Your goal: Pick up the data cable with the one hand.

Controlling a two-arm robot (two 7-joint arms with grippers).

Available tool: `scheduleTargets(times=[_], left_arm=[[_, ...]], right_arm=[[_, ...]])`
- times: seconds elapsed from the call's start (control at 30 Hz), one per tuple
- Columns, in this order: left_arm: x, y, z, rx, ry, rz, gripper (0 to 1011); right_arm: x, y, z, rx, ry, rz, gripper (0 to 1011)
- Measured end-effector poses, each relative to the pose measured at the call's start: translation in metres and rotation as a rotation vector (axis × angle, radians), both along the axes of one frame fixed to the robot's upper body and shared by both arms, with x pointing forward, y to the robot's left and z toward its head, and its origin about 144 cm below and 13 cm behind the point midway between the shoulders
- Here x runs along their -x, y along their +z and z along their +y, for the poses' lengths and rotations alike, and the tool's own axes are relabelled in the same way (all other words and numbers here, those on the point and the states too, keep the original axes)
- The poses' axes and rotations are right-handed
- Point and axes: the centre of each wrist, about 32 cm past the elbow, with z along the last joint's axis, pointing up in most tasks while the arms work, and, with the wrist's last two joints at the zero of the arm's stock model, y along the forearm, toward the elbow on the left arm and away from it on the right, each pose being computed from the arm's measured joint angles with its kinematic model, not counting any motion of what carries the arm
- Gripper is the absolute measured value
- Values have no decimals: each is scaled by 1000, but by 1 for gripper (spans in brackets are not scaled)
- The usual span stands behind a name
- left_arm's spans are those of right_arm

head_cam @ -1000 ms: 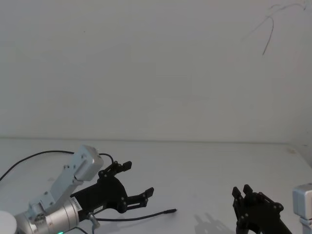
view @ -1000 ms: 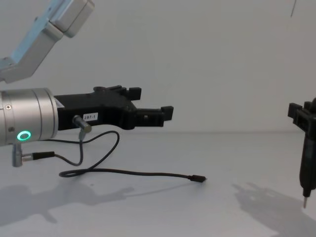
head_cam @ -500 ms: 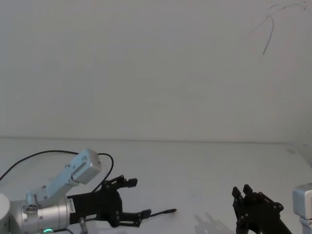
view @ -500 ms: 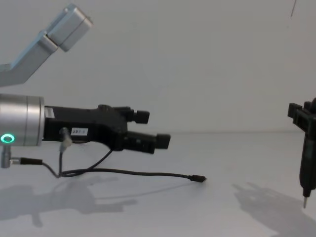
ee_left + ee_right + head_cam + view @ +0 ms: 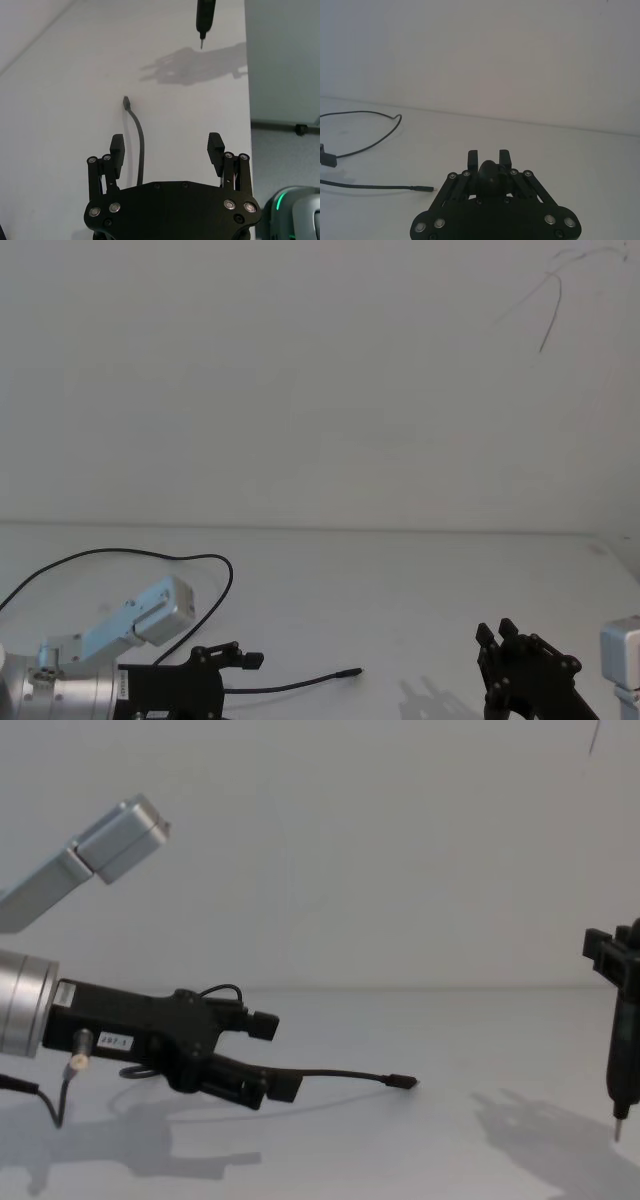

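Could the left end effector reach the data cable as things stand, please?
Probably yes: the left end effector is open, and the data cable lies within its gap with nothing in the way.

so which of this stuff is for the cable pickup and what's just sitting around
For the job: data cable; left gripper, open over it.
Just lying about: right gripper, idle at the right; short wire with silver plug on the left wrist.
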Motion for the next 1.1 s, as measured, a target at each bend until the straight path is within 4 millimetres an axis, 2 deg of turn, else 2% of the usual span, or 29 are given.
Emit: scheduleTargets(times=[0.43, 0.77, 1.1], left_arm=[[1, -9, 5, -6, 16, -3, 1000], [5, -11, -2, -2, 76, -56, 1000], [6, -9, -9, -84, 97, -100, 1000]], right_arm=[[0, 0, 0, 0, 0, 0, 250], [0, 0, 0, 0, 0, 0, 250], [0, 0, 0, 0, 0, 0, 250]])
